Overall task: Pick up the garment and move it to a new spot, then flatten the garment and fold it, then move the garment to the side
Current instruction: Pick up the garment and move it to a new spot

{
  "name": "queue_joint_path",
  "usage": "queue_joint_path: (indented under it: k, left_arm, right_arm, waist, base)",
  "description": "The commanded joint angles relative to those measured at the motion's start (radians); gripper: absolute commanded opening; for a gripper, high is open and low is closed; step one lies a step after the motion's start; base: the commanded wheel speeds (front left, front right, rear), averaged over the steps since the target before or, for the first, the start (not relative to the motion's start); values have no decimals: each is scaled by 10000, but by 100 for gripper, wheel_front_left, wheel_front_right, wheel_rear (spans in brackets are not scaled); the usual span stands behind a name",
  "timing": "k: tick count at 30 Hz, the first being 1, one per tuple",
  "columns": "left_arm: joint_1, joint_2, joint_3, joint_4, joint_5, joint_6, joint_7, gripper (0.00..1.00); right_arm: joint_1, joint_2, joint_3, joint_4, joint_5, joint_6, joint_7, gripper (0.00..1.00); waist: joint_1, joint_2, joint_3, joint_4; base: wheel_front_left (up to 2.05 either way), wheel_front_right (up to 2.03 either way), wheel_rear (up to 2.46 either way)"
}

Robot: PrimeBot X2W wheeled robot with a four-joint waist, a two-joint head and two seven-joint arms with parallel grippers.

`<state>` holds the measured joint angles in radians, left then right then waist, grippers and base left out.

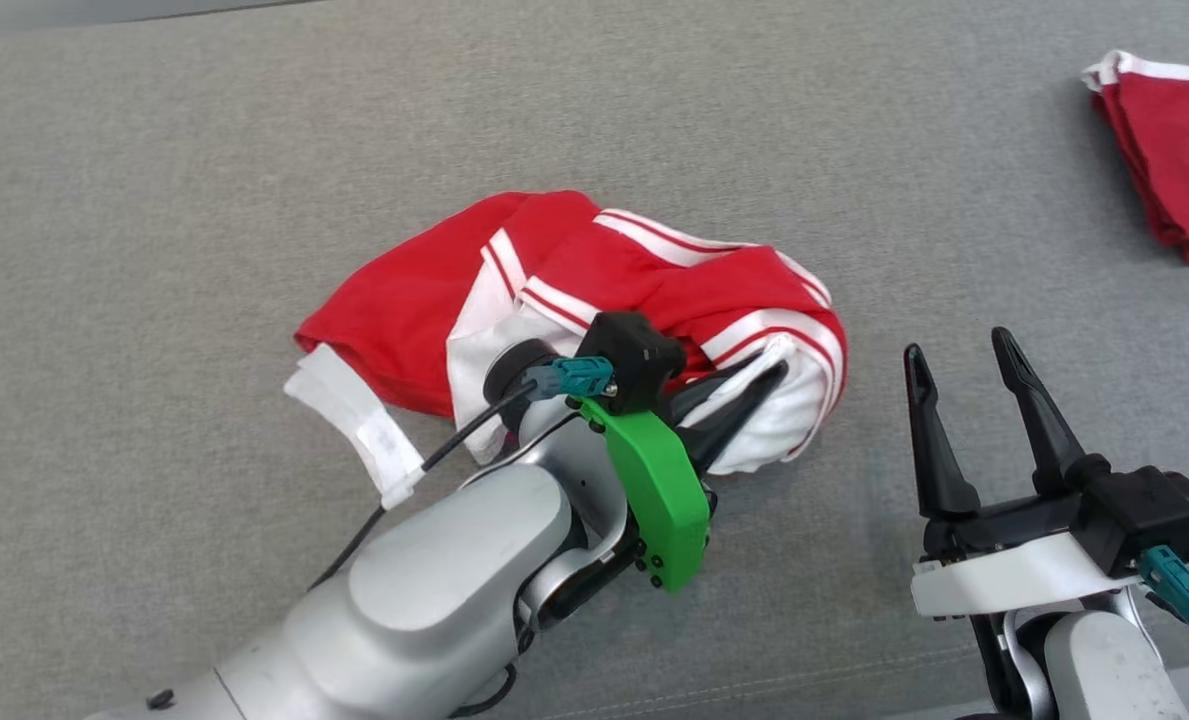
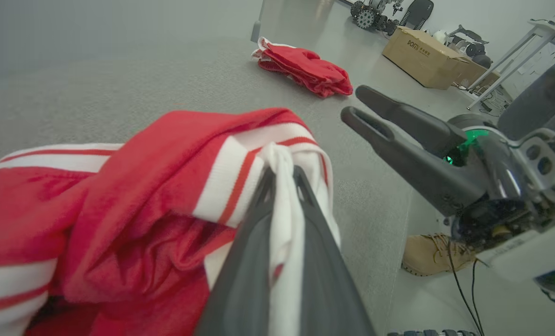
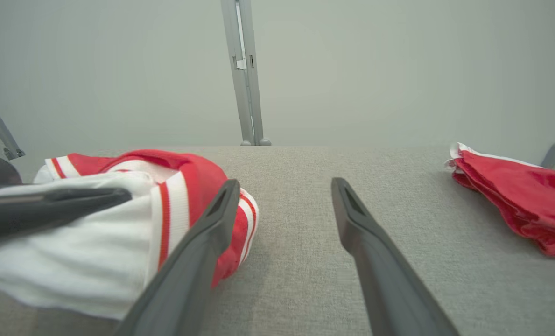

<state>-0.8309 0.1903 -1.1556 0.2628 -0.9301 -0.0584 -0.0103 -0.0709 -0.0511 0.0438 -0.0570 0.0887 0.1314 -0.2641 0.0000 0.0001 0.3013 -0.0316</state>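
Red garment (image 1: 404, 310) with white, red-striped bands, crumpled heap on grey surface (image 1: 154, 200)

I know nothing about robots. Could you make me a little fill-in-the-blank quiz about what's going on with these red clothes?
1. The left gripper is shut on the ____ part of the crumpled garment.
2. The right gripper stands ____ over the grey surface, holding nothing.
3. The second pile of clothing, off to the robot's right, is mainly ____ with white trim.

Missing words: white; open; red.
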Motion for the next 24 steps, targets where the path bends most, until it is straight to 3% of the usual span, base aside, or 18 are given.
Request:
queue_joint_path:
  k: [1, 3, 4, 5, 6, 9, 13, 18, 24]
  left_arm:
    - [296, -101, -18, 480, 22, 176, -144, 0]
    - [450, -273, -130, 1393, 198, 313, -372, 0]
    - [538, -362, -157, 1839, 254, 365, -522, 30]
    - [636, -463, -181, 2199, 271, 383, -676, 83]
    - [717, -544, -184, 2452, 285, 373, -823, 100]
    - [1021, -623, 44, 2747, 14, 230, -1342, 100]
    - [1254, -128, 268, 2076, 44, 371, -1825, 100]
    - [1504, 1258, 881, 6, 284, 1338, -2065, 100]
    - [1814, 3017, 1477, -1926, 198, 2461, -1581, 100]
  right_arm:
    - [125, 2, -43, 0, 73, -14, -3, 100]
    - [117, 6, 8, 37, 117, -13, -3, 100]
    - [99, 3, 32, 50, 160, -13, -3, 100]
    - [80, 0, 15, 40, 197, -14, -3, 100]
    - [77, -4, -7, 30, 250, -14, -3, 100]
    - [189, -1, -140, 2, 326, -15, -3, 100]
    - [342, 1, -388, -53, 357, -15, -3, 100]
    - [448, -1, -521, -70, 356, -15, -3, 100]
    - [462, -2, -465, -57, 336, -15, -3, 100]
  waist:
    - [0, -1, -184, -896]
    - [0, -1, -99, -1094]
    - [0, -1, -55, -1186]
    - [0, -1, -25, -1250]
    - [0, -1, -3, -1300]
    - [0, -1, -19, -1308]
    - [0, -1, -104, -1093]
    - [0, -1, -209, -774]
    - [0, -1, -280, -624]
  base:
    - [0, 0, 0]
    - [0, 0, 0]
    - [0, 0, 0]
    - [0, 0, 0]
    - [0, 0, 0]
    - [0, 0, 0]
    - [0, 0, 0]
    - [0, 0, 0]
    - [0, 0, 0]
